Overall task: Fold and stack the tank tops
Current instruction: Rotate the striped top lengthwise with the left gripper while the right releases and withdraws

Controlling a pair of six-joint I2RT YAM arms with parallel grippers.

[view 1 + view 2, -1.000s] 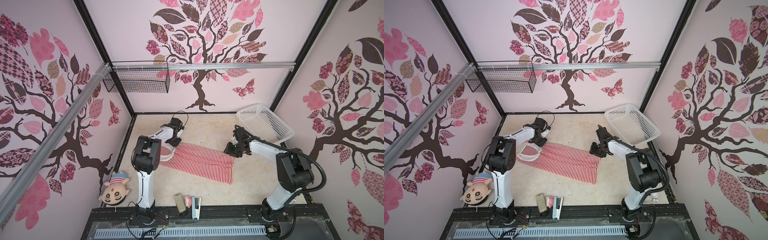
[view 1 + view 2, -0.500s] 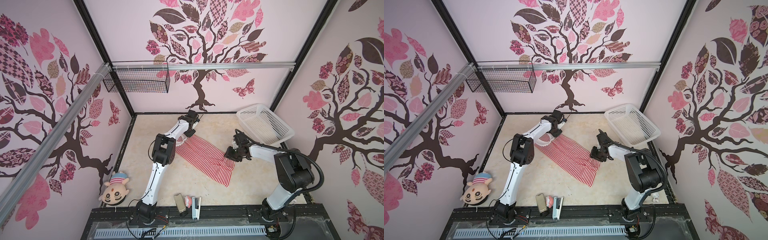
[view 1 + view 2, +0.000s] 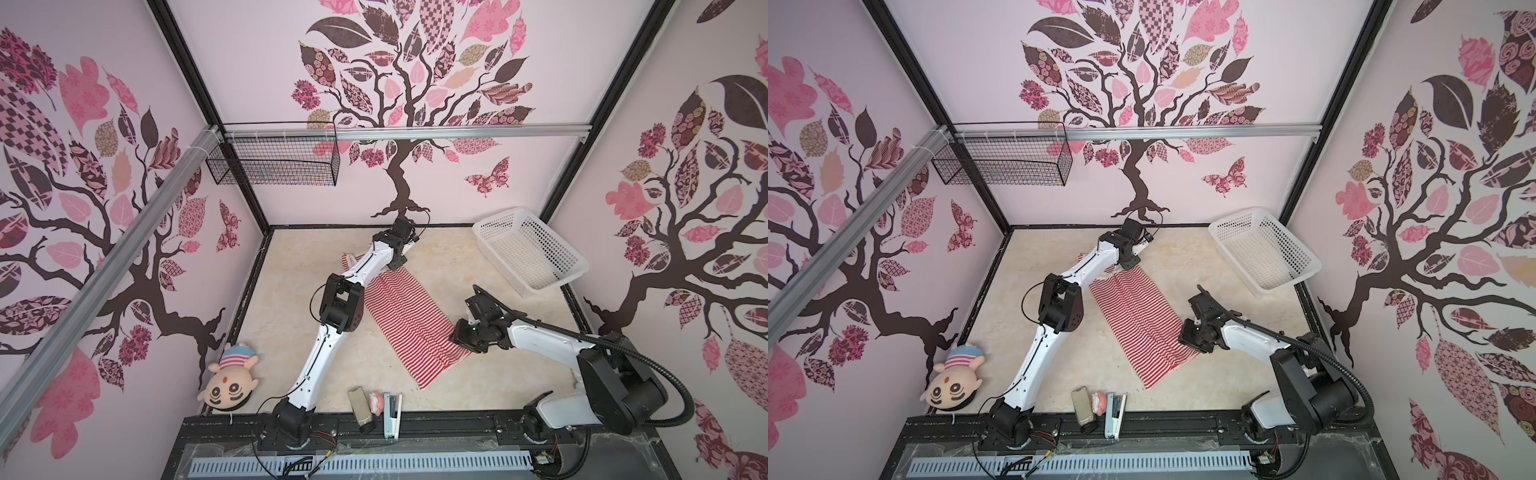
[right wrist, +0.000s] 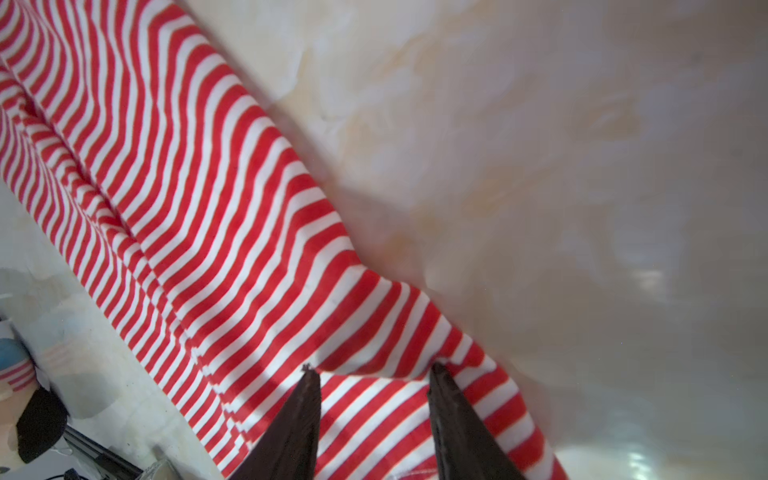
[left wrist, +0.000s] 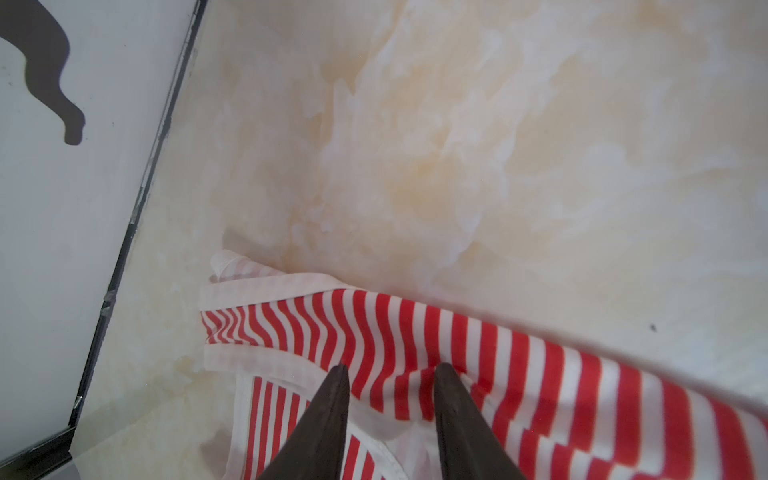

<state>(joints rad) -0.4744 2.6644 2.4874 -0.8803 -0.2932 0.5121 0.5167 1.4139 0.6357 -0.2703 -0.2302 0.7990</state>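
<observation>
The job was barely begun: 1 top (image 3: pixel 409 320) lay spread on the table (image 3: pixel 291 299), creased lengthwise, with no cross fold that I could see and no stack started. I saw no 2nd top. It sat mid-frame in both top views, its long axis running from upper left to lower right, straps (image 3: pixel 348 259) at the upper left, hem (image 3: pixel 432 374) at the lower right. My left gripper (image 5: pixel 390 368) pinched the strap end. My right gripper (image 4: pixel 370 370) pinched the side edge near the hem.
</observation>
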